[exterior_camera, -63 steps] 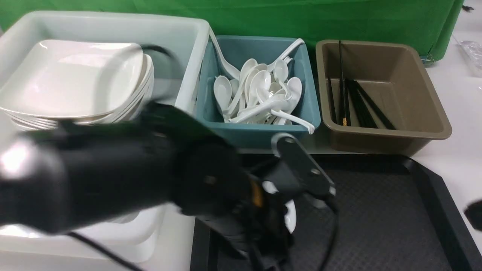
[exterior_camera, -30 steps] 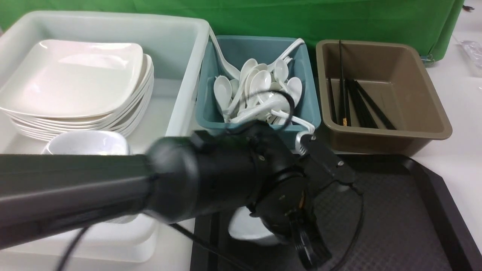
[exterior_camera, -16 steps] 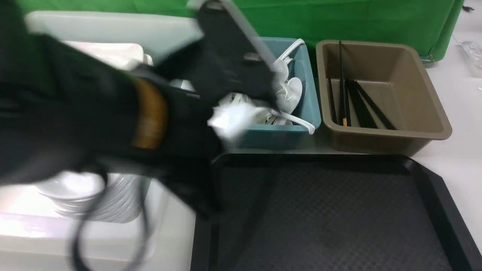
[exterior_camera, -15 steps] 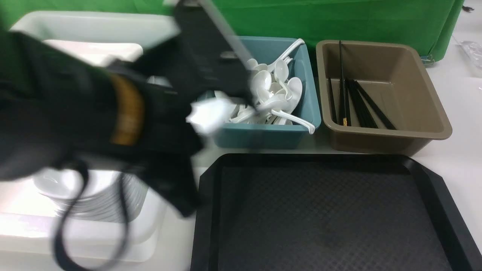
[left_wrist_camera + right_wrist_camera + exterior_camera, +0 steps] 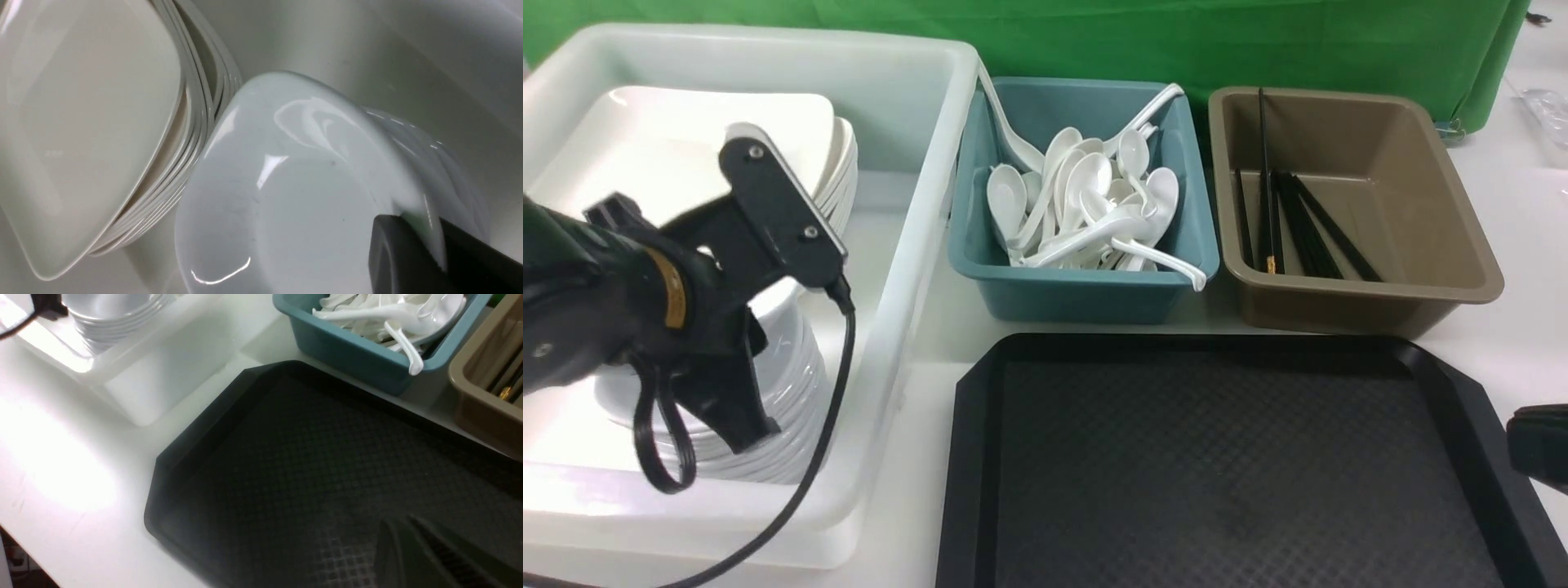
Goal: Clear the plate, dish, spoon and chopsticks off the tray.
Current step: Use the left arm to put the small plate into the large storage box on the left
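**Dish held over the stack in the tub: release is the risky bit**

Our left gripper is pinching the rim of the dish, one finger inside the bowl and one outside. The dish is over the dish stack inside the white tub. We can't tell whether it is seated or level yet. The tray floor is bare, so we judge this to be the last item out.

What could bite us:
- If we let go before it nests, the glossy dish could slide off the stack and knock the plate stack just beside it, or end up on edge.
- The grip is on one side of the rim only, so a quick move could swing the dish or slip it in the pinch.
- If we open too little, the inner finger could drag the dish up as we retreat.
- The cable hangs across the tub's near wall and could catch on the rim.

Room is tight sideways. The plate stack is on the far side and the tub wall is on the tray side. Straight up looks free.

Our right gripper has its fingers pressed together and holds nothing. It sits by the tray's right edge, well apart from all this.
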